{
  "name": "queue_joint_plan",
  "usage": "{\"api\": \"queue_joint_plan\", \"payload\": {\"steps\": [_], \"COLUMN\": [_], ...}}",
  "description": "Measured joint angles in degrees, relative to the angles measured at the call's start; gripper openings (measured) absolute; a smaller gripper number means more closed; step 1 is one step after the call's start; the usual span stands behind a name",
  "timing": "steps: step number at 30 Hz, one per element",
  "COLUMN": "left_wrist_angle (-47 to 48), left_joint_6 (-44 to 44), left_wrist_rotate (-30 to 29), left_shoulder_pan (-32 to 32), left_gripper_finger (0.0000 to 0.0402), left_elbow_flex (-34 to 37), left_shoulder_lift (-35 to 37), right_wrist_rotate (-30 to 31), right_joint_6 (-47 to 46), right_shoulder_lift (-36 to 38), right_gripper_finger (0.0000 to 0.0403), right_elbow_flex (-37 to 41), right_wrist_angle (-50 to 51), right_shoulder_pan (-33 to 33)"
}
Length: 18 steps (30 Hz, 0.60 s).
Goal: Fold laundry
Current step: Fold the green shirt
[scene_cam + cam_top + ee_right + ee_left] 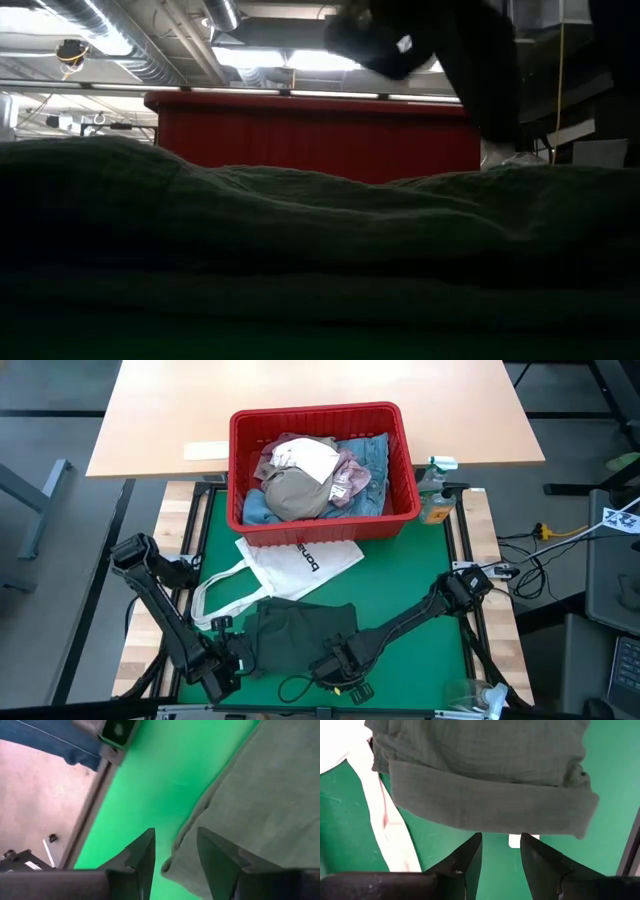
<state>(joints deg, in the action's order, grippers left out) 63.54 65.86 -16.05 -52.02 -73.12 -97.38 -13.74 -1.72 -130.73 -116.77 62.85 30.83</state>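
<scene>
Fingers of the left end effector (501,854) stood parted, empty, before the dark green top (490,775); right end effector (175,851) likewise gaped at its edge.

The dark green top (300,240) fills the lower part of the low view, hiding the table and the bottom of the red basket (320,135)

The right gripper (175,855) is seen with its two dark fingers (142,855) parted and nothing clasped between them. The edge of the dark green top (260,805) lies beside them on the green mat (160,775).
</scene>
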Motion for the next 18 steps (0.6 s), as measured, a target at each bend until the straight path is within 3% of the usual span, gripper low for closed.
{"api": "queue_joint_plan", "payload": {"steps": [10,18], "left_wrist_angle": [2.2,11.3], "left_joint_6": [-6.4,-9.8], "left_wrist_rotate": [1.8,1.8], "left_shoulder_pan": [3.7,6.7], "left_gripper_finger": [0.0128,0.0128], "left_elbow_flex": [0.0,0.0], "left_shoulder_lift": [0.0,0.0], "right_wrist_rotate": [6.0,11.2], "right_joint_6": [5.0,5.3], "right_shoulder_lift": [0.3,1.3], "right_gripper_finger": [0.0147,0.0147], "right_elbow_flex": [-7.6,-8.3], "right_wrist_angle": [10.5,20.7], "right_shoulder_pan": [-0.5,-1.9]}}
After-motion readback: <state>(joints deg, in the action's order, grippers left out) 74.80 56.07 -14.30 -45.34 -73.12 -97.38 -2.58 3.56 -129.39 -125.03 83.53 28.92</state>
